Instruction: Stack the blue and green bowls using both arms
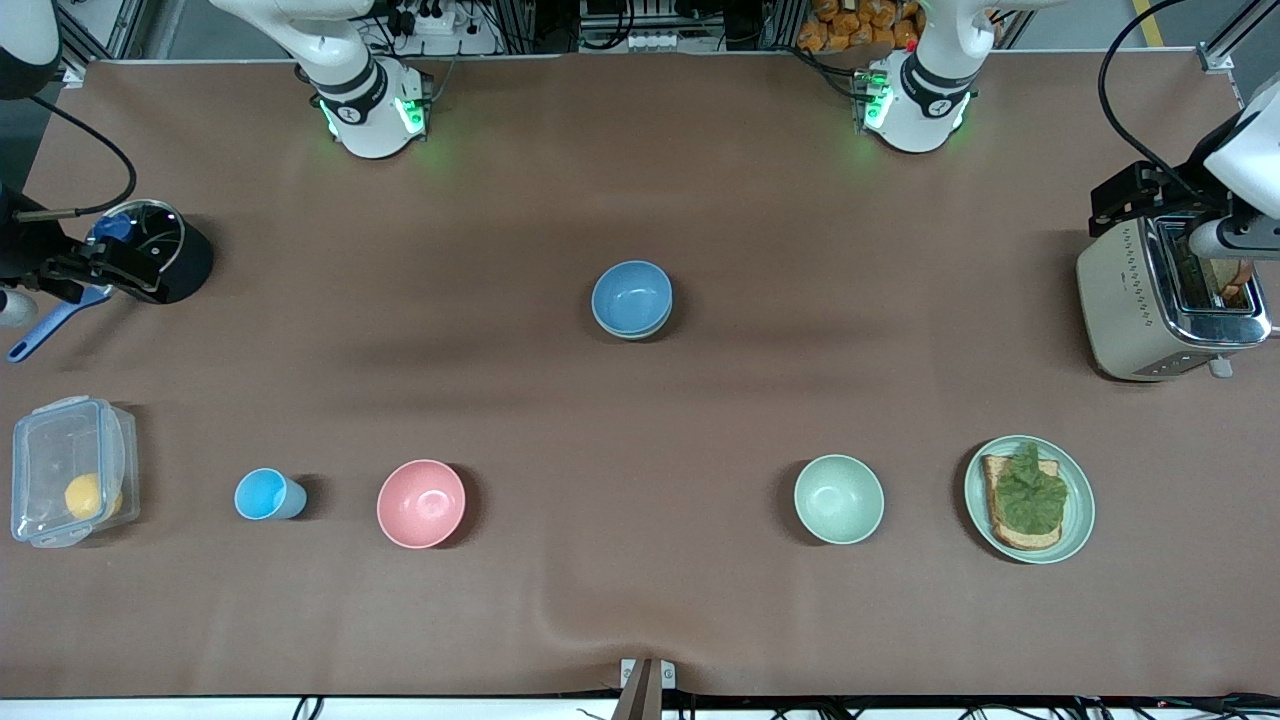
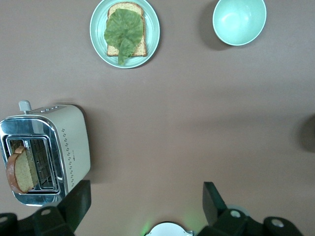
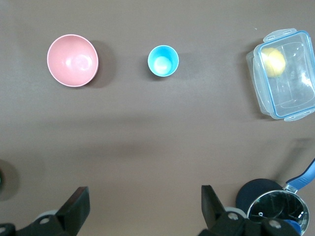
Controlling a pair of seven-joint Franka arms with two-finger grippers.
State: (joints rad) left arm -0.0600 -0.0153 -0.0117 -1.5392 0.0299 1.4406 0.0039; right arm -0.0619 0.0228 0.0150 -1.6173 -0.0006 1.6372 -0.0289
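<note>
From the high front camera, the blue bowl [image 1: 631,297] sits at the middle of the brown table cloth [image 1: 640,590], nested in the green bowl [image 1: 634,331], of which only a thin sage rim shows under its near edge. Both are round and matte. Nearer the camera lie a pale mint bowl [image 1: 838,498], a flat green plate [image 1: 1076,522] with toast and a crinkled lettuce leaf toward the left arm's end, and a pink bowl [image 1: 421,503], a small light-blue cup [image 1: 267,494] and a clear lidded plastic box [image 1: 68,485] holding something yellow toward the right arm's end. The left gripper [image 1: 1215,235] hangs over a cream and chrome toaster [image 1: 1160,300]; the right gripper [image 1: 90,275] is over a shiny black pot [image 1: 160,250] with a blue handle.

In the left wrist view, the left gripper [image 2: 146,204] stands wide open, its two dark fingers well apart and holding nothing, bare cloth between them. The toaster [image 2: 47,152], a bread slice in its slot, lies beside one finger; the plate [image 2: 152,37] and mint bowl [image 2: 239,20] show farther off.

In the right wrist view, the right gripper [image 3: 146,206] is likewise spread wide and empty over bare cloth. The polished pot [image 3: 275,209] sits just beside one finger. The pink bowl [image 3: 72,60], cup [image 3: 163,60] and plastic box [image 3: 284,73] lie well apart from it.
</note>
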